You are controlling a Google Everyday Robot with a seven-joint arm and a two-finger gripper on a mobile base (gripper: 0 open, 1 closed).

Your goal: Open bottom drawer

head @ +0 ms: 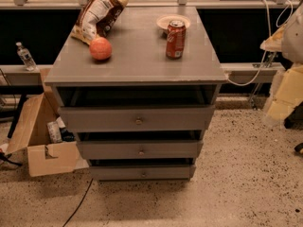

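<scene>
A grey cabinet [137, 63] with three drawers stands in the middle of the view on a speckled floor. The bottom drawer [118, 172] is the lowest and narrowest front, just above the floor, with one small round knob [143, 174] at its centre. A dark gap shows above its front, as it does above the two drawers over it.

The robot's hand [283, 100] appears only as a pale, blocky shape at the right edge of the view, partly cut off. It cannot be told whether it is open or closed. It is beyond the cabinet's right side and touches nothing on it. The bottom drawer lies to the left of the hand and lower down, well apart from it.

On the cabinet's top surface, a chip bag [99, 13] lies at the far left with a round orange fruit [101, 48] just near of it. A red soda can [175, 39] stands upright toward the right, in front of a small plate [164, 21]. An open cardboard box [35, 141] sits on the floor beside the cabinet's left side.
</scene>
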